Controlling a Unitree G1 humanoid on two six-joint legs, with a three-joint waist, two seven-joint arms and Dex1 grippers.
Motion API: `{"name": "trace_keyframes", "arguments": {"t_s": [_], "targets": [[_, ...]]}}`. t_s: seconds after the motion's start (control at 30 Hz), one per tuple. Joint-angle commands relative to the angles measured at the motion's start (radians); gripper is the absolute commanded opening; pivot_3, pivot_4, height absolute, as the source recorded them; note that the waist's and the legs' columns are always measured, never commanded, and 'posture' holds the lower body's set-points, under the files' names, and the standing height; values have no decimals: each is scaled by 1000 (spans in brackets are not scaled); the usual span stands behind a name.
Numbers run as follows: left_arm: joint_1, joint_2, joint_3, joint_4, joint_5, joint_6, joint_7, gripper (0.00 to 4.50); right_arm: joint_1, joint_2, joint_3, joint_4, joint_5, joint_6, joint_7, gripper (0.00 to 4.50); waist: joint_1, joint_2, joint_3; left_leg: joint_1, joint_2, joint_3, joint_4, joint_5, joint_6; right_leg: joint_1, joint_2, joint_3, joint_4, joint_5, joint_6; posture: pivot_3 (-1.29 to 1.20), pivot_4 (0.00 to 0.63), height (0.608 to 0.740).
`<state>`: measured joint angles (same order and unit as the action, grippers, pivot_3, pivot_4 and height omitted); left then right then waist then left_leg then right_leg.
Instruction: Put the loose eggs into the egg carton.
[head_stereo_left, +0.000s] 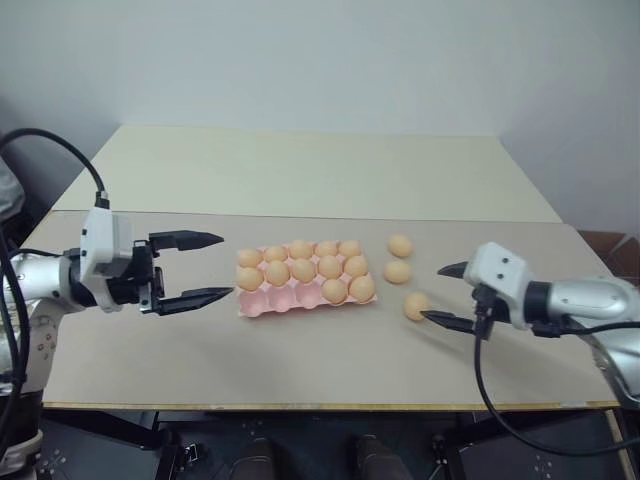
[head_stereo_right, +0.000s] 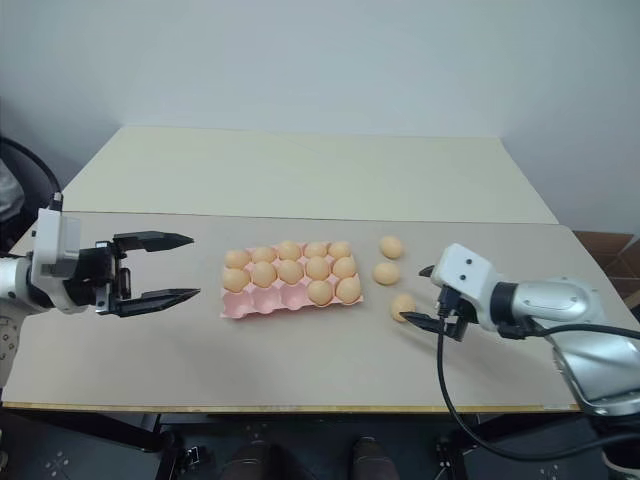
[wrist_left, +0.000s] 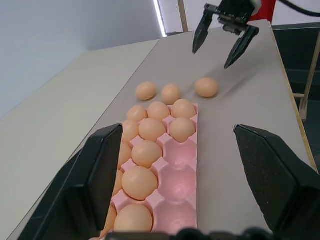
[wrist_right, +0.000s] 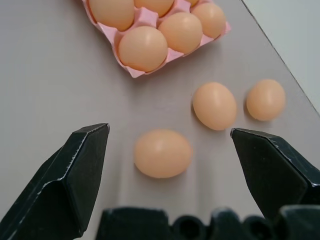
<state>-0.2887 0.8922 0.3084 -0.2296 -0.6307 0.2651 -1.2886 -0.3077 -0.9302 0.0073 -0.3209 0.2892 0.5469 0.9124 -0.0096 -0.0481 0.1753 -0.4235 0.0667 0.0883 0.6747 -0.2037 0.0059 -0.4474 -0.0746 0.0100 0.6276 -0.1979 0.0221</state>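
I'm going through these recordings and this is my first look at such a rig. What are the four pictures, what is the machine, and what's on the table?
It is a humanoid robot with two arms, each ending in a two-fingered black gripper. The two wide pictures come from cameras on its head, looking down over the table. The two close pictures come from cameras on the wrists, looking out between each gripper's fingers. On the table lies a pink egg carton, twelve cups filled and three in the near row still empty. Three loose eggs lie on its right. The left gripper hangs open beside the carton's left end. The right gripper is open just short of the nearest loose egg. Neither holds anything.
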Motion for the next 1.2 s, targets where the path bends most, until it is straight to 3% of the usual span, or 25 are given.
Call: {"name": "trace_keyframes", "arguments": {"t_s": [0.03, 0.6, 0.7, 0.83, 1.2], "targets": [[-11, 1, 4, -49, -22, 2, 18, 3877, -47, 25, 42, 54, -36, -7, -7, 4500, -1, 0, 0, 0, 0, 0, 0, 0, 0, 0, 0, 0, 0, 0, 0, 0, 150, 740], [29, 9, 5, -85, -14, 0, 62, 3877, -125, 142, 148, 250, -126, -74, 18, 4500, -3, 0, 0, 0, 0, 0, 0, 0, 0, -1, 1, 1, 1, 0, 0, 0, 150, 740], [29, 10, 6, -82, -11, -3, 63, 3925, -126, 150, 147, 261, -133, -78, 18, 3894, -3, 0, 0, 0, 0, 0, 0, 0, 0, -1, 1, 1, 1, 0, 0, 0, 150, 740], [42, 11, 10, -83, -2, -7, 68, 3925, -116, 146, 145, 259, -148, -80, 15, 2635, -3, 0, 0, 0, 0, 0, 0, 0, 0, -1, 1, 1, 1, 0, 0, 0, 150, 740], [48, 15, 16, -69, 6, -18, 75, 3925, -99, 122, 88, 153, -123, -50, 17, 2635, -2, 0, 0, 0, 0, 0, 0, 0, 0, -1, 1, 1, 1, 0, 0, 0, 150, 740]]}}
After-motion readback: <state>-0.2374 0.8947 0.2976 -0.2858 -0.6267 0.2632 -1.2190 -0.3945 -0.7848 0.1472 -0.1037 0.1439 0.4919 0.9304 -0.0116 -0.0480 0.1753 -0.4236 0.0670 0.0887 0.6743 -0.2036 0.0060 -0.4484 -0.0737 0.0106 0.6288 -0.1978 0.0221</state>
